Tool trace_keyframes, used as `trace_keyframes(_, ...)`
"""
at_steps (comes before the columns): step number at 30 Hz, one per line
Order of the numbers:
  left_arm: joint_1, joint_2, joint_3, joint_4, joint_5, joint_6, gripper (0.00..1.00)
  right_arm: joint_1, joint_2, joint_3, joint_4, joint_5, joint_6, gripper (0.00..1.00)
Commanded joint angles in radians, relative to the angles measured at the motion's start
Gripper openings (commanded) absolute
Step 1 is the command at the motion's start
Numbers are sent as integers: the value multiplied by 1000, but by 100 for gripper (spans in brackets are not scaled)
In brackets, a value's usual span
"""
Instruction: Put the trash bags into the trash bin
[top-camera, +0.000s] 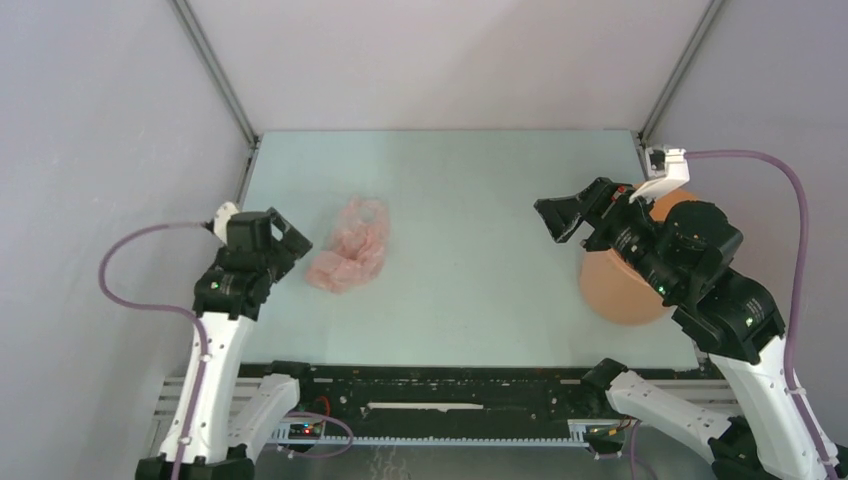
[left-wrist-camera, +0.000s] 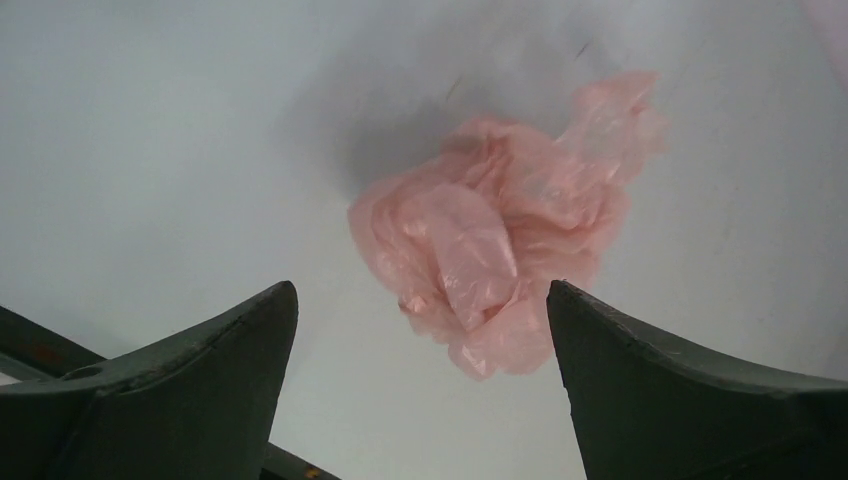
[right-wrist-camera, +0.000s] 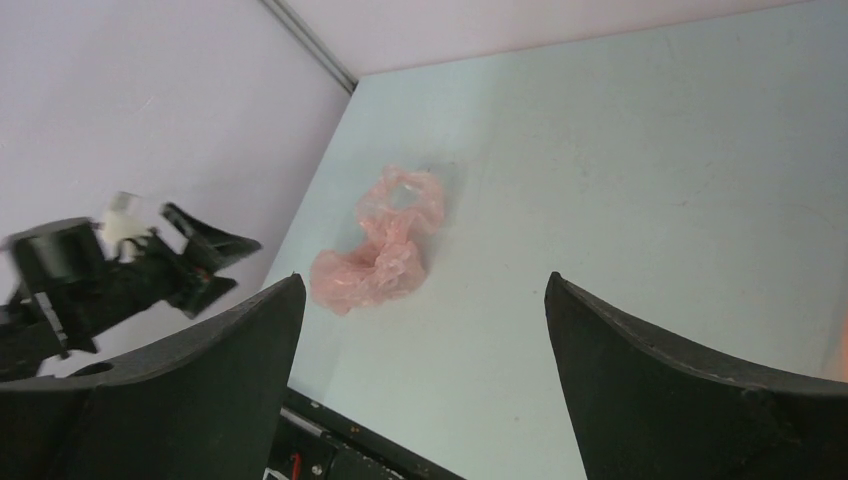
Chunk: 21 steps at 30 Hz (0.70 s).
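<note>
The pale-pink trash bag (top-camera: 352, 245) lies crumpled on the table, left of centre. It also shows in the left wrist view (left-wrist-camera: 500, 250) and in the right wrist view (right-wrist-camera: 378, 245). My left gripper (top-camera: 297, 243) is open and empty, just left of the bag, its near end lying between the fingertips in the wrist view. The orange-tan trash bin (top-camera: 622, 282) stands at the right, partly hidden by my right arm. My right gripper (top-camera: 568, 217) is open and empty, above the table just left of the bin.
The pale table (top-camera: 470, 190) is enclosed by grey walls with metal corner posts (top-camera: 215, 70) at the back. A black rail (top-camera: 440, 385) runs along the near edge between the arm bases.
</note>
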Motion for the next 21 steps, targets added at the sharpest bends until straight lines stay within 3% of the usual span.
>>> trace_keyframes(1,52,19,-187,69,200,-246,100,11,13,-6,58,-54,-8,100)
trace_keyframes(12,53,244,-416,601,490,-424,100,11,6,-6,17,-70,25,99)
trace_keyframes(17,53,440,-332,666,529,-316,98,11,-6,-24,4,-72,46,99)
trace_keyframes(21,47,563,-243,659,558,-200,83,11,8,-41,-12,-114,55,97)
